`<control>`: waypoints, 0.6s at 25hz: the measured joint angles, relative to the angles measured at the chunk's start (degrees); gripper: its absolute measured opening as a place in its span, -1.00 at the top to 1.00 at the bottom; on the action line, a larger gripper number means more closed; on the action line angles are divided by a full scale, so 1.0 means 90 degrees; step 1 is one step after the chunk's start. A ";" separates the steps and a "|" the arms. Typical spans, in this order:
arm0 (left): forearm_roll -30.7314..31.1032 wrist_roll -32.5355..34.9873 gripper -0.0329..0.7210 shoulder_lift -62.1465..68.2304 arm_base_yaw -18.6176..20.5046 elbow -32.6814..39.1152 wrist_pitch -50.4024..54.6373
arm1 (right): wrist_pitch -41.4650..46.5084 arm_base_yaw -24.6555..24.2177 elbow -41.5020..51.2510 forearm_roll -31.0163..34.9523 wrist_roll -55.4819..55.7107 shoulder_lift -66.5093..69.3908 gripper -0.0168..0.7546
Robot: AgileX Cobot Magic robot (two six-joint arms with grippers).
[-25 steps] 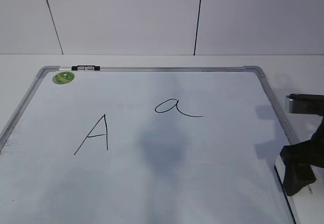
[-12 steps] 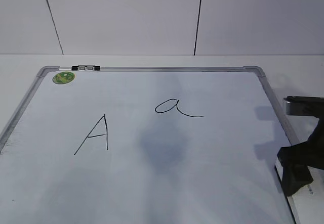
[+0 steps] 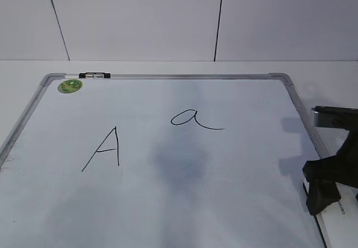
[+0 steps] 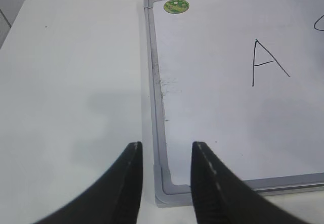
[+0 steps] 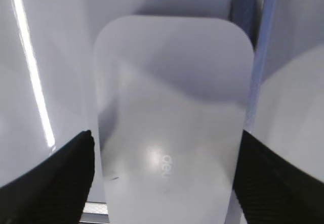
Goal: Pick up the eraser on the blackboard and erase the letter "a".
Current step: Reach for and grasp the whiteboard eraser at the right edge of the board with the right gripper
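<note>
The blackboard (image 3: 224, 192) is a white board with a grey frame lying flat. The letter "a" (image 3: 193, 119) is drawn in black at its upper middle. The white eraser (image 5: 172, 113) lies at the board's right edge, and a good part of it shows in the exterior view (image 3: 340, 214). My right gripper (image 5: 167, 133) is low over the eraser with one black finger on each side, very close to its long edges, and it also shows in the exterior view (image 3: 327, 189). My left gripper (image 4: 166, 145) is open and empty above the board's near-left corner.
A capital "A" (image 3: 106, 150) is drawn left of the "a", with a faint grey smudge (image 3: 179, 164) between and below them. A green sticker (image 3: 70, 85) and a black clip (image 3: 95, 75) sit at the far-left corner. White table (image 4: 76, 82) surrounds the board.
My right gripper has shifted slightly left and settled lower over the eraser. The board and both letters are unchanged.
</note>
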 joint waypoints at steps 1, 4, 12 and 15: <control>0.0000 0.0000 0.26 0.0000 0.0000 0.0000 0.0000 | -0.0009 0.0000 0.0000 0.0000 0.0000 0.0000 -0.74; 0.0000 0.0000 0.26 0.0000 0.0000 0.0000 0.0000 | -0.0009 0.0000 0.0000 0.0000 0.0000 0.0000 -0.74; 0.0000 0.0000 0.26 0.0000 0.0000 0.0000 0.0000 | -0.0009 0.0000 0.0000 -0.0011 0.0000 0.0000 -0.69; 0.0000 0.0000 0.26 0.0000 0.0000 0.0000 0.0000 | -0.0013 0.0000 0.0000 -0.0011 -0.0012 0.0000 -0.69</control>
